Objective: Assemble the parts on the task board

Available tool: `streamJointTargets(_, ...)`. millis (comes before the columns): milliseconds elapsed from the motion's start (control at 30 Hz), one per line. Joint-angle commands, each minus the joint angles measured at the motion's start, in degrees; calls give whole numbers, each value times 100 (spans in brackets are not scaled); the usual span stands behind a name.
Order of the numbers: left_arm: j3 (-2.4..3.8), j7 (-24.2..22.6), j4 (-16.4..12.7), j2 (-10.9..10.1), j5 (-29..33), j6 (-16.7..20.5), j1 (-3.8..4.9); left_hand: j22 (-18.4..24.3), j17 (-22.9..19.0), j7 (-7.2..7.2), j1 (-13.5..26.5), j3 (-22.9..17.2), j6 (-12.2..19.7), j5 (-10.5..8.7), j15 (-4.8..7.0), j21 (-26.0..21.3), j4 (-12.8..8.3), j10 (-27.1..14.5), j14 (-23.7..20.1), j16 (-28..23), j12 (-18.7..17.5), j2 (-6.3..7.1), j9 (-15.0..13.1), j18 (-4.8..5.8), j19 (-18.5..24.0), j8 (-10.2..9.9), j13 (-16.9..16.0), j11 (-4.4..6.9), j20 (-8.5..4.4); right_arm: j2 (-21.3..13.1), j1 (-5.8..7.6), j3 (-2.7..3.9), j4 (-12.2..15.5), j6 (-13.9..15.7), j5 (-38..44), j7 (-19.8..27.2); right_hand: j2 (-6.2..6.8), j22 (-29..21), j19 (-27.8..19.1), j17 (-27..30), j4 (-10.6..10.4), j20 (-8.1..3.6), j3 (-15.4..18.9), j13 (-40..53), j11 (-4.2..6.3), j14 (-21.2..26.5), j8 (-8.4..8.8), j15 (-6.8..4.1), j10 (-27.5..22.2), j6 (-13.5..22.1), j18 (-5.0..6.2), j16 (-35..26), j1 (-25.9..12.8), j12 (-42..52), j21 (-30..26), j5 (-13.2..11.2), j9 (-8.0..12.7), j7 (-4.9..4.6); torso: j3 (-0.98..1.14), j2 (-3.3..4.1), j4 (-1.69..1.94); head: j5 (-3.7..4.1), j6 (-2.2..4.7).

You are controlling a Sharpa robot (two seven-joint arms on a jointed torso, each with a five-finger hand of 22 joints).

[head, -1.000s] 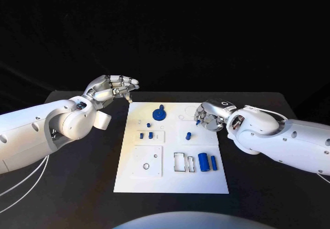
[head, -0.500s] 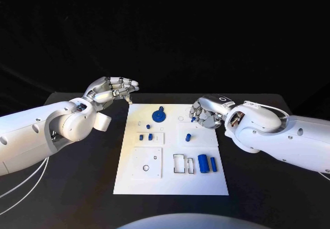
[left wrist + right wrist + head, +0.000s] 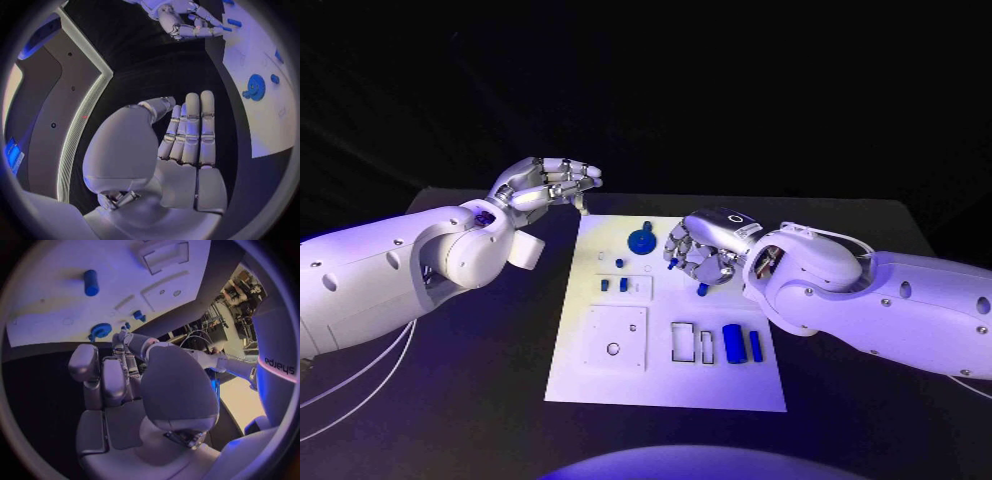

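Black table | task board right edge partly hidden | right hand above board

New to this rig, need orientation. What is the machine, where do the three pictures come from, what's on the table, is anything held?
It is a robot with two white arms, each ending in a silver hand. One camera looks down from its head; two fisheye cameras sit at the wrists, behind each hand.

On the black table lies the white task board, carrying small blue parts: a round disc and a cylinder among them.

The left hand hovers beside the board's far corner and holds nothing. The right hand hangs over the board; it holds a small blue part.
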State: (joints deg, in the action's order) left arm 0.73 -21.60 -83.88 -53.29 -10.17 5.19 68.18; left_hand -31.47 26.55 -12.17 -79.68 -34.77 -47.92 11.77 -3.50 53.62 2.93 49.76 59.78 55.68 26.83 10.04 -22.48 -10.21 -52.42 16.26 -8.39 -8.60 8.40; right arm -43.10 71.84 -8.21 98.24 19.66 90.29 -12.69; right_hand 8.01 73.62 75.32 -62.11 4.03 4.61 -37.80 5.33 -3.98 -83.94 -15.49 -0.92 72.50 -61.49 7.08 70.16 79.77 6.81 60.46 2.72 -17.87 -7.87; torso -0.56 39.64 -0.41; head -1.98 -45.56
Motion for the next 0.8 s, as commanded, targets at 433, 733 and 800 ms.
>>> streamJointTargets(433,3,-45,133,87,158,-67,1,22,-8,-9,90,43,53,24,-20,-41,2,-48,-35,-22,-31,11,7,-39,14,-39,11,10,37,538,-482,-18,-49,-41,208,219,-42,-7,19,5,25,9,-53,3,39,-83,-18,-21,61,-15,-67,20,-41,-13,-12,16,-11,2,12,4,-7,-526,-116)
streamJointTargets(733,3,-37,218,143,197,-68,2,28,-8,-9,101,49,55,22,-22,-48,8,-52,-33,-22,-29,11,8,-40,12,-39,11,9,39,681,-678,-50,-66,-114,427,243,-43,-10,15,10,31,9,-58,3,37,-82,-15,-20,58,-10,-66,18,-42,-19,-21,15,-12,0,14,2,-16,-593,-174)
streamJointTargets(800,3,-34,229,154,212,-74,2,28,-8,-9,101,49,55,22,-22,-48,8,-52,-33,-22,-29,11,8,-40,12,-39,11,9,39,704,-708,-55,-90,-125,456,245,-44,-5,19,12,33,10,-59,3,37,-82,-15,-19,58,-9,-68,17,-42,-20,-13,15,-12,-1,17,3,-12,-604,-188)
